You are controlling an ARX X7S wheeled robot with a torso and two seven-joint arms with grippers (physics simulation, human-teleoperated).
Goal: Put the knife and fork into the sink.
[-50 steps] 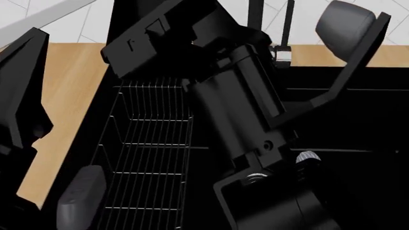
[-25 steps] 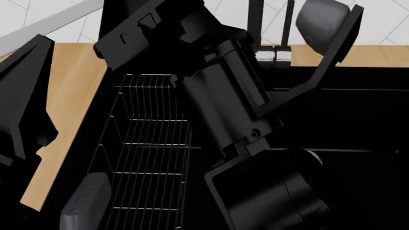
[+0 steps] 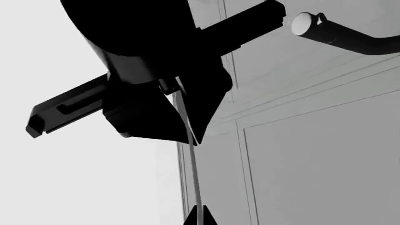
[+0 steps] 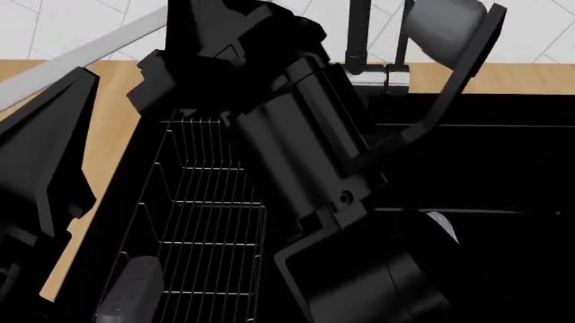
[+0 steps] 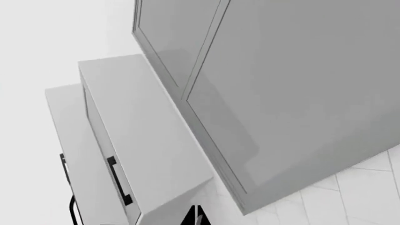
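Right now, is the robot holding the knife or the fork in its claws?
Yes, one of them, in its left claw; which one cannot be told. A long, thin grey utensil shows in the head and left wrist views. The arms block much of the sink and its wire rack, and both wrist cameras point up at cabinets, with no fingers clearly seen.

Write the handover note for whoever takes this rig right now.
Left gripper: only its tips show, against the cabinets. It holds a long, thin grey utensil.
Right gripper: only its tips show, open or shut unclear, nothing seen held.
Knife and fork: one in view, held by the left gripper.
Sink: an arm hides much of it and its wire rack in the head view.
Done: cannot confirm either utensil is in.
Left: put the held one in and find the other, checking the basin first.
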